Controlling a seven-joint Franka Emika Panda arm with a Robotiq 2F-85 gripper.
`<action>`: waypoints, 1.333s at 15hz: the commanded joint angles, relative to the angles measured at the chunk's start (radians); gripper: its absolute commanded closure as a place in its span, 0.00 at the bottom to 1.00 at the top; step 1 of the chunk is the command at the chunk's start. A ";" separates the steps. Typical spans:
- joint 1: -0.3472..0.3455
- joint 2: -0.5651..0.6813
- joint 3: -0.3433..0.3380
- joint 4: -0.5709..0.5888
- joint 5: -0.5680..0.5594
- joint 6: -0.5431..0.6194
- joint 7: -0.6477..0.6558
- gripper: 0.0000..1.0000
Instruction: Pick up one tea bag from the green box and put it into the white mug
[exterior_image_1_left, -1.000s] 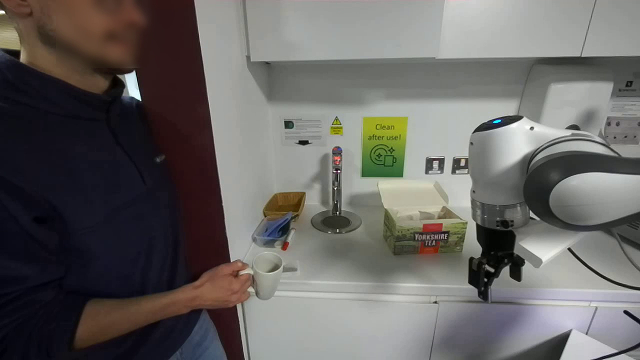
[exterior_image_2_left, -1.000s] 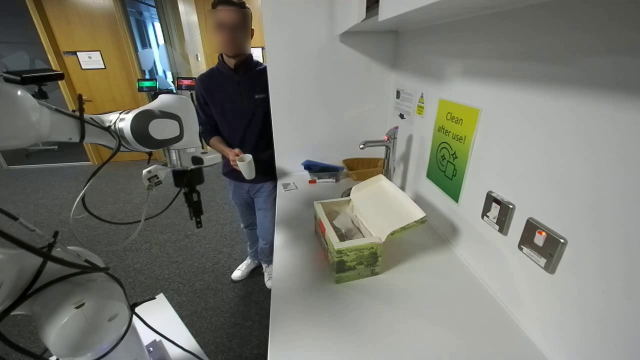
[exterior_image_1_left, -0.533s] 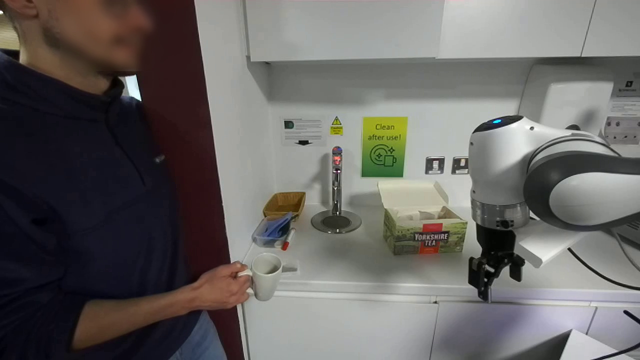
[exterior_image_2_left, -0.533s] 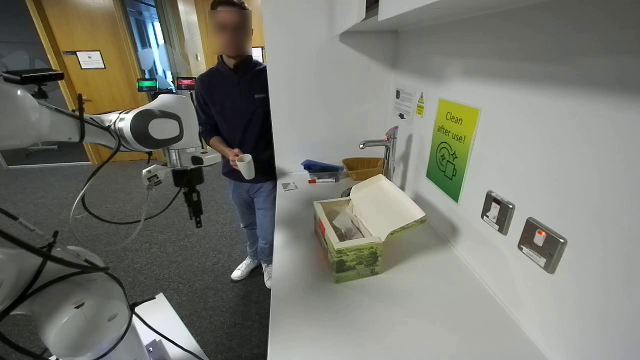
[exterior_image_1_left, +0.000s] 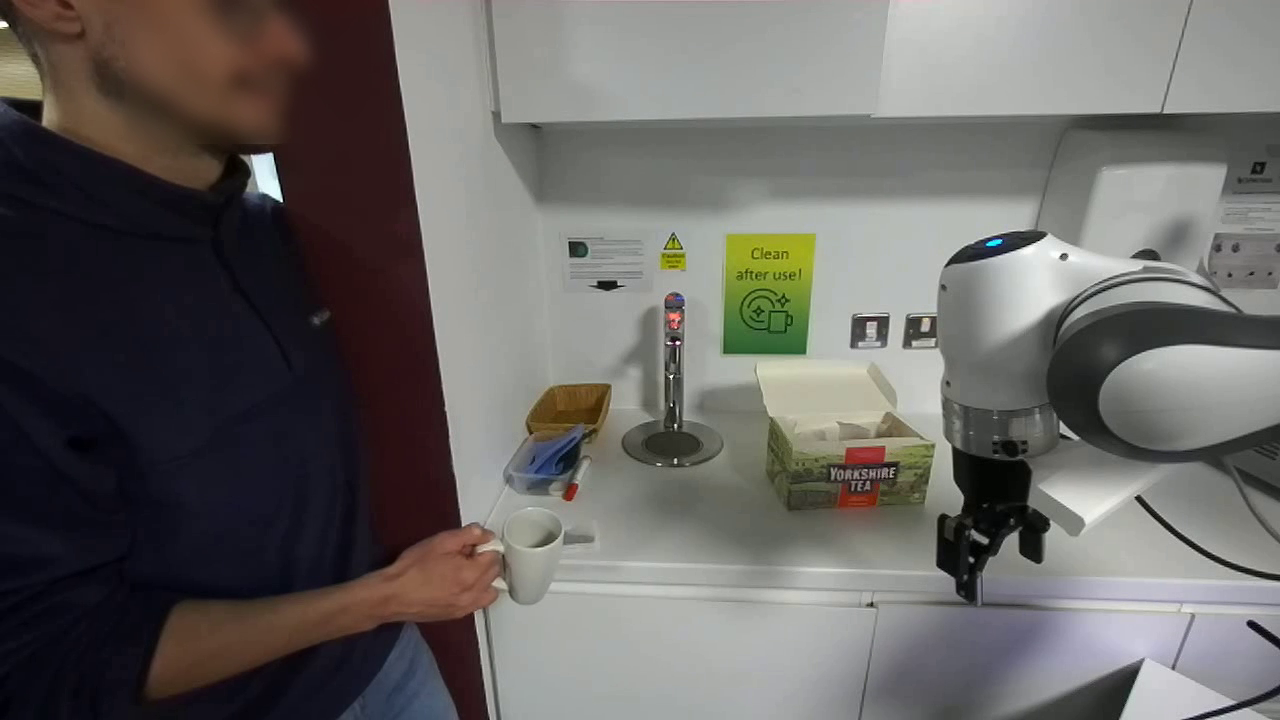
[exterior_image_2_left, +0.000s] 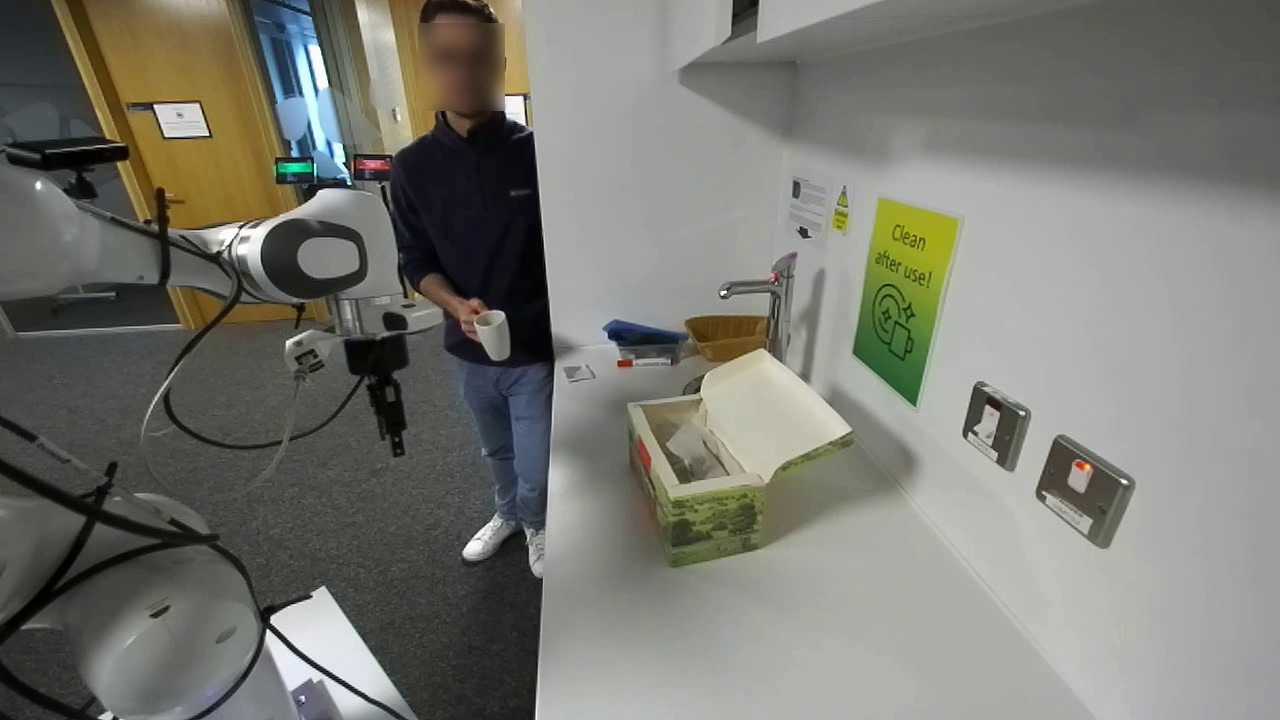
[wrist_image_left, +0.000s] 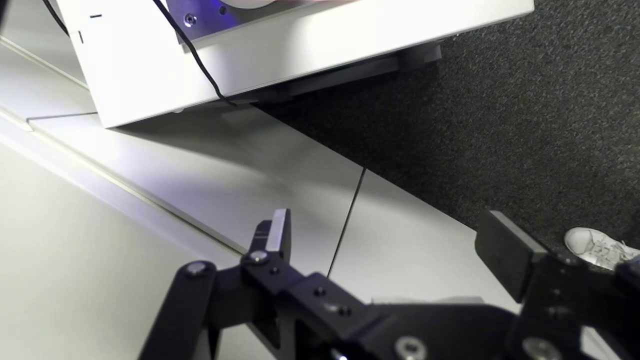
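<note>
The green box (exterior_image_1_left: 800, 480) stands on the counter in both exterior views, lid folded back. Pale tea bags (exterior_image_2_left: 697, 450) lie inside it. A person holds the white mug (exterior_image_1_left: 532, 560) by its handle, upright, at the counter's front edge near the wall; in an exterior view the mug (exterior_image_2_left: 493, 336) shows smaller. My gripper (exterior_image_1_left: 1000, 568) hangs pointing down before the counter edge, right of the box and apart from it. In the wrist view the gripper (wrist_image_left: 395, 240) is wide open with nothing between its fingers. A pale sliver behind its body cannot be identified.
A tap (exterior_image_1_left: 674, 370) rises left of the box. Further left are a brown basket (exterior_image_1_left: 570, 408), a tub with blue cloth (exterior_image_1_left: 550, 458) and a red marker (exterior_image_1_left: 577, 480). Wall cabinets (exterior_image_1_left: 690, 60) overhang the counter (exterior_image_2_left: 680, 640). The person (exterior_image_2_left: 480, 230) stands at the counter's end.
The person's head has shifted slightly to the right and the mug has sunk a little. My arm, the gripper and the green box have kept their places.
</note>
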 joint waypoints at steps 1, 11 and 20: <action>0.009 0.003 -0.008 0.001 -0.006 -0.001 0.005 0.00; -0.020 0.003 -0.055 0.012 -0.029 -0.011 -0.017 0.00; -0.061 0.020 -0.102 0.033 -0.050 -0.014 -0.021 0.00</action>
